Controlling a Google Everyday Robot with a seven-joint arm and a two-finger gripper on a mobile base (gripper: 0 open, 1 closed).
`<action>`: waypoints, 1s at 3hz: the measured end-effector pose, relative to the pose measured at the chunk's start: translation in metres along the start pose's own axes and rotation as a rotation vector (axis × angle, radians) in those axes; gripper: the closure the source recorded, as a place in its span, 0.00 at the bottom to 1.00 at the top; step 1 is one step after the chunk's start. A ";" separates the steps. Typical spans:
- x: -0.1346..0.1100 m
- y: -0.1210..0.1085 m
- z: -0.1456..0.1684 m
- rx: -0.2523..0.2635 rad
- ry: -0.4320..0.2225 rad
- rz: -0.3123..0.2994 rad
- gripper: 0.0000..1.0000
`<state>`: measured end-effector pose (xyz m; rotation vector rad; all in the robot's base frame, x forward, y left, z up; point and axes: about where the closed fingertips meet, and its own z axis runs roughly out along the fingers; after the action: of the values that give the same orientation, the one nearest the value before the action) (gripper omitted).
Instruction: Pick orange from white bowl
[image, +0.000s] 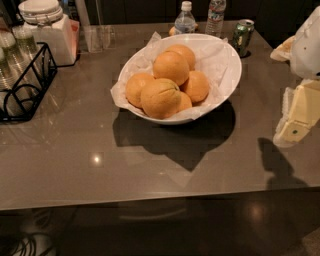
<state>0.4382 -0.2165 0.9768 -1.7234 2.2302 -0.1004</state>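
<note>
A wide white bowl (226, 70) lined with crinkled white paper stands at the back middle of the grey counter. It holds several oranges. A smooth round orange (171, 67) lies on top of the pile, with others around it. The front orange (160, 97) has a dark crease line across its skin. My gripper (296, 117), white and pale yellow, hangs at the right edge of the view, well to the right of the bowl and above the counter. It holds nothing that I can see.
Two water bottles (185, 20) and a green can (242, 34) stand behind the bowl. A black wire rack (27, 85) with glasses, a white lidded jar (47, 27) and a clear glass (97, 37) stand at the back left. The counter's front edge (150, 200) runs across the bottom.
</note>
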 end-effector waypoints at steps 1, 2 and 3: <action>0.000 0.000 0.000 0.000 0.000 0.000 0.00; -0.002 -0.003 -0.005 0.016 -0.019 0.000 0.00; -0.032 -0.020 -0.005 -0.002 -0.087 -0.042 0.00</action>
<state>0.4626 -0.1926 0.9932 -1.7421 2.1329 -0.0324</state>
